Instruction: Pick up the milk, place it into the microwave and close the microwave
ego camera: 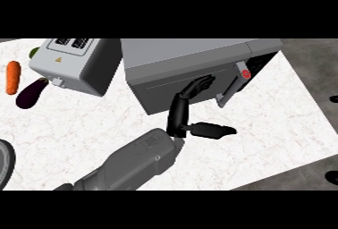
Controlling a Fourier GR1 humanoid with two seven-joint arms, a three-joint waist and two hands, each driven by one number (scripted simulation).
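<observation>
1. Milk nowhere in sight on the counter (277, 134). Judged already inside the microwave (198, 53), behind the door (165, 91), though not confirmable from this view.
2. Pick-up and placing therefore taken as done, with only the closing left or just finishing.
3. Door lying nearly flat against the microwave body just ahead of the left hand (179, 112). Whether fully latched or a crack ajar cannot be told. Door handle (228, 91) just right of the fingertips, red button (246, 74) a little farther right and beyond.
4. Left hand open: fingers (198, 86) straight and together, tips against the door's face in a push, not a grasp. Thumb (213, 130) stuck out sideways to the right, apart from the fingers and clear of everything. Nothing held or pinched.
5. Grey forearm (132, 163) trailing back behind the hand and to its left, towards the near edge.
6. Well to the hand's left: a grey boxy appliance (73, 60), then farther left an eggplant (31, 92) and a carrot (12, 77), both untouched and no part of the job.
7. Far to the right of the hand, small dark bits at the view's edge. Too little showing to say whether they belong to the right hand, or how that hand stands.
8. Likely remaining: pressing the door home until flush, then drawing the hand back.
</observation>
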